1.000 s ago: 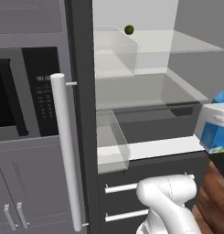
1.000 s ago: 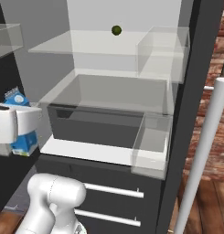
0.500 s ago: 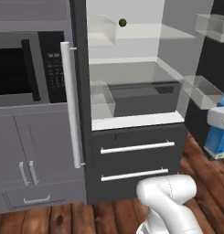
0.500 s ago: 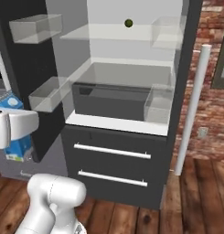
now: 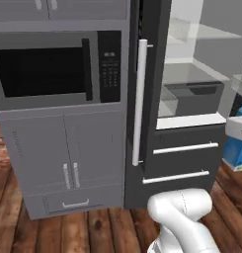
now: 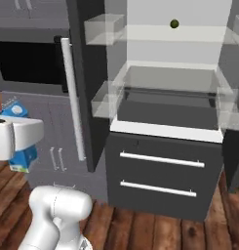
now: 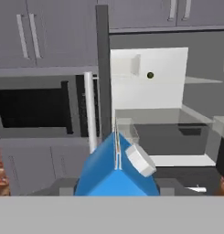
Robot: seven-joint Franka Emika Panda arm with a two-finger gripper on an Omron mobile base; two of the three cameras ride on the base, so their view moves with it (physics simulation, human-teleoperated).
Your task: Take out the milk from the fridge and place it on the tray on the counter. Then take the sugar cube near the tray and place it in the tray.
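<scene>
The milk sits between the dark fingertips of the gripper, its gabled ridge pointing straight ahead along the hand toward the fridge, with a pale cap on the right slope of the roof. In the right base view the milk stands upright, long axis vertical, with the white hand across its middle. The jaws are partly closed, clamped on the carton's sides.

The fridge stands open well ahead of the gripper, pale interior and glass shelves showing, a small dark-green ball on the upper shelf. The silver bar handle and the black-fronted microwave lie ahead and to the hand's left.

Compared with a second ago, the base has backed away and turned: the fridge then filled both base views at close range, and now its whole lower front, two drawers and the wooden floor are seen, with the microwave cabinet alongside. The carton remains in the grip throughout.

The arm rises from its white base joint, the hand held out level at about the height of the fridge's glass shelves.
</scene>
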